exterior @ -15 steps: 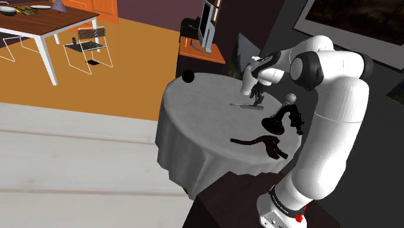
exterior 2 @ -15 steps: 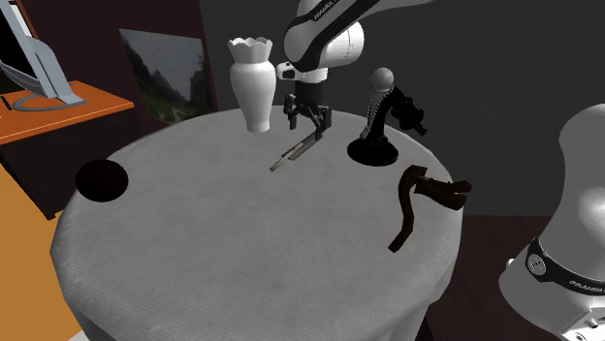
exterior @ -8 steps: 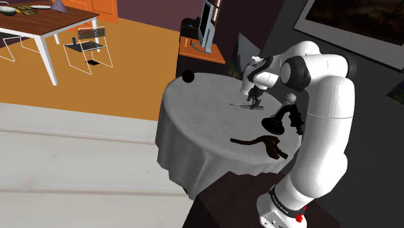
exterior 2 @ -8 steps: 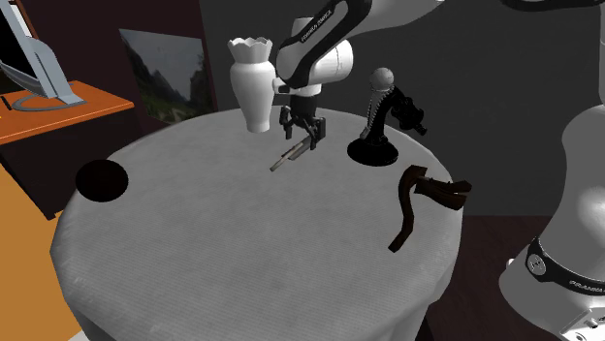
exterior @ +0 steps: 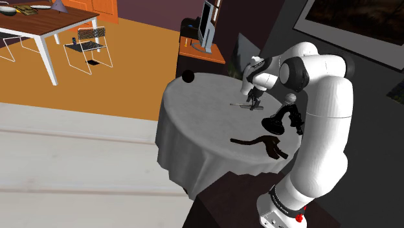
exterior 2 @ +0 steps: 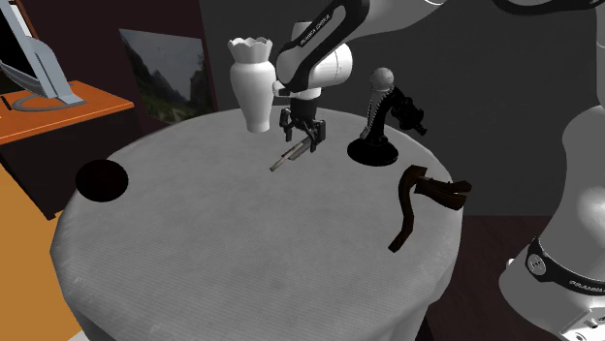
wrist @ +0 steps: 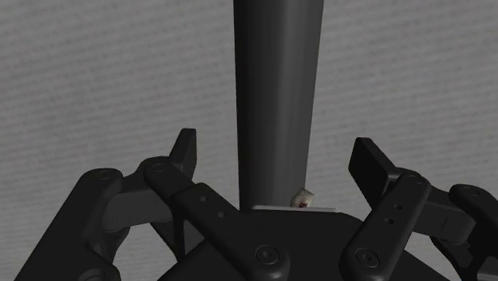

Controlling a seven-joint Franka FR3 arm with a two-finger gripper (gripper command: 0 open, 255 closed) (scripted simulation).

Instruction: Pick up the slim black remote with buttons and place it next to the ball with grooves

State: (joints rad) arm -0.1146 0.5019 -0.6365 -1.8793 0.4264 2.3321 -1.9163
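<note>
A round desk (exterior 2: 242, 262) under grey cloth stands on a dark floor patch beside orange flooring, with a wooden dining table (exterior: 39, 22) and a wire chair (exterior: 87, 45) far off and a monitor (exterior: 208, 24) on an orange cabinet behind. The slim dark remote (exterior 2: 289, 157) lies flat towards the desk's far edge, between a white vase (exterior 2: 253, 82) and a black stand (exterior 2: 378, 121). The tool (exterior 2: 302, 139) sits low over the remote's far end, its fingers (wrist: 185, 152) spread to either side without touching it. A black ball (exterior 2: 102, 180) rests at the desk's edge on the second exterior view's left, with plain cloth between it and the remote. A dark curved piece (exterior 2: 424, 199) lies near the opposite edge
</note>
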